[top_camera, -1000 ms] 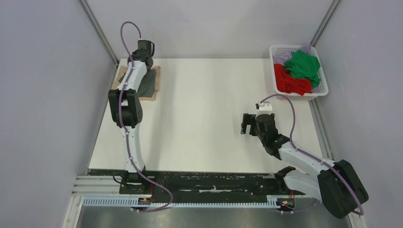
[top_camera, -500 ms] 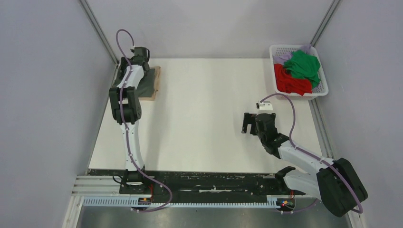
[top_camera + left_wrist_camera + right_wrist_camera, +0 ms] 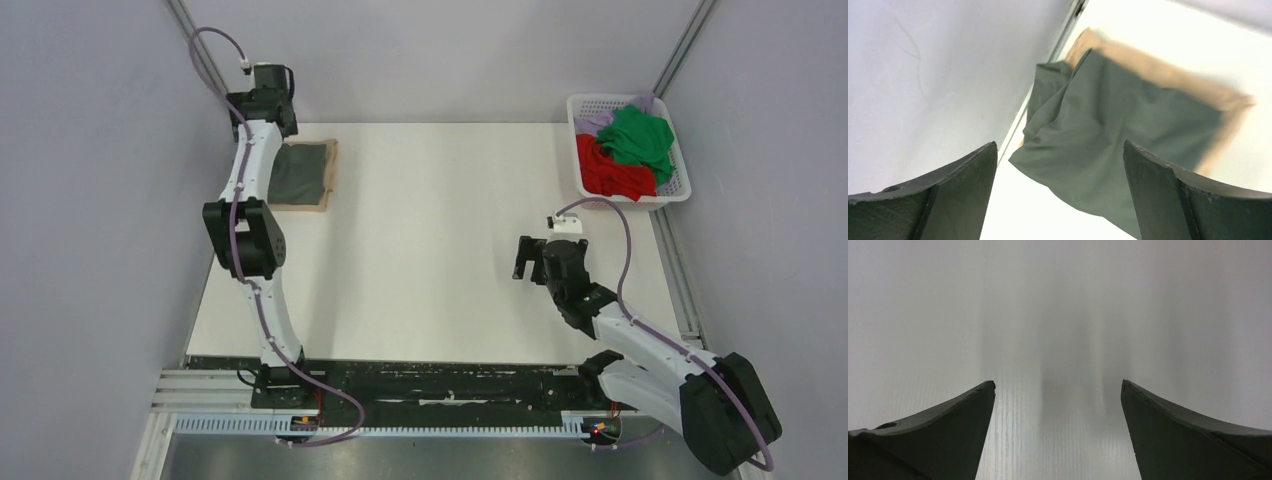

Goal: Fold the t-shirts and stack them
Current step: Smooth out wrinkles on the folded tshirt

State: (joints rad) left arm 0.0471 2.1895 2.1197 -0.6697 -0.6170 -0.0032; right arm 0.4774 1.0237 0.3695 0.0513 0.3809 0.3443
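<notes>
A folded dark grey-green t-shirt (image 3: 300, 172) (image 3: 1118, 130) lies on a folded tan t-shirt (image 3: 328, 178) (image 3: 1168, 77) at the table's far left corner. The grey one is rumpled at its wall-side edge. My left gripper (image 3: 264, 100) (image 3: 1059, 144) hangs open above the stack's far left end, apart from the cloth and holding nothing. Over the bare table right of centre, my right gripper (image 3: 522, 258) (image 3: 1058, 382) is open and empty. Crumpled red (image 3: 610, 172), green (image 3: 638, 135) and lavender (image 3: 597, 122) t-shirts fill the basket.
The white mesh basket (image 3: 683, 190) stands at the far right corner, against the right wall. The left wall and its metal rail (image 3: 1068, 25) run close beside the stack. White tabletop (image 3: 430, 220) lies between the stack and the basket.
My left gripper has opened, let go of the grey t-shirt, and risen back and to the left off the stack. The right arm has shifted slightly to the right.
</notes>
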